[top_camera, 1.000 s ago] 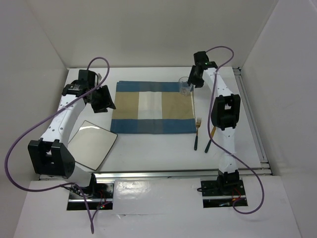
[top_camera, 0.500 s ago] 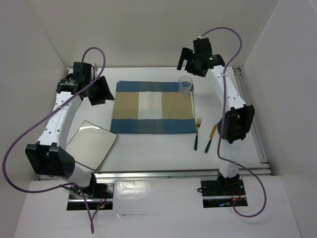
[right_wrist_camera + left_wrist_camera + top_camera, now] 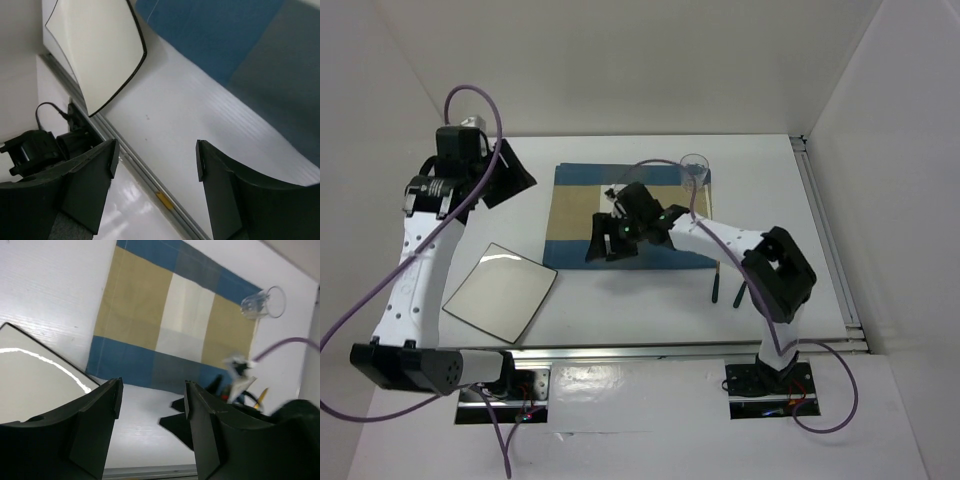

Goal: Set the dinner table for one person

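Status at this moment, overhead view as the clock face.

1. Dinner table: flat beneath both my arms. Its long axis runs 9 to 3, with a metal rail along the 6 o'clock edge.
2. Placemat: lies mid-table with its long axis also 9 to 3. A glass stands on its far corner at about 1 o'clock.
3. Plate: square, resting on the bare table off the placemat's near-left corner. It is turned so one corner points toward 3 o'clock, so it has no long axis to align to.
4. Right gripper: fingers apart, nothing between them. It is stretched across the placemat's near half, with the plate at about 8 o'clock from it.
5. Left gripper: fingers apart, empty, raised at the table's far left. The plate is at roughly 6 o'clock from it.
6. Fork and knife: mostly hidden under my right arm, so I cannot tell their exact lie.

Judgement: the plate is not yet on the placemat and looks like the next item. My right gripper appears nearer to its 3 o'clock corner, though the heights are hard to read from above.
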Tool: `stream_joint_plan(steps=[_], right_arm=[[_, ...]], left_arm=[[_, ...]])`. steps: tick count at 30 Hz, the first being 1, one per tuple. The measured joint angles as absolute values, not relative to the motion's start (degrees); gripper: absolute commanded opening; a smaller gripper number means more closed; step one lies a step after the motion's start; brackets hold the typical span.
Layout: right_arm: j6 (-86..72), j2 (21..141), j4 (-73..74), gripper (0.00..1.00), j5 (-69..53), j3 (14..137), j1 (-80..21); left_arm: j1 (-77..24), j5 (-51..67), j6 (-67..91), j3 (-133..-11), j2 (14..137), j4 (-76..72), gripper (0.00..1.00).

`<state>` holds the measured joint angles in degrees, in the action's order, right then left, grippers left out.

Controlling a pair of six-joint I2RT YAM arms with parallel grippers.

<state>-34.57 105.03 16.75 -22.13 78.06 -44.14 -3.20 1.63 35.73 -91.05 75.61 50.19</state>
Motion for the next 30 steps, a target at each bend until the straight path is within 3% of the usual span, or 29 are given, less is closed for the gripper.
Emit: stream_joint_plan(steps=[11,30], right_arm=[[-45.2,119.9,-2.3,0.77,-28.2,77.6,-49.7],[-55.6,132.7,-12.9,0.62,-29.4,87.3,-51.2]], left_arm=[[-3.2,1.8,40.7,-87.1,69.5,50.3,0.69],[-3.2,1.7,40.6,-87.1,68.0,52.4,0.70]])
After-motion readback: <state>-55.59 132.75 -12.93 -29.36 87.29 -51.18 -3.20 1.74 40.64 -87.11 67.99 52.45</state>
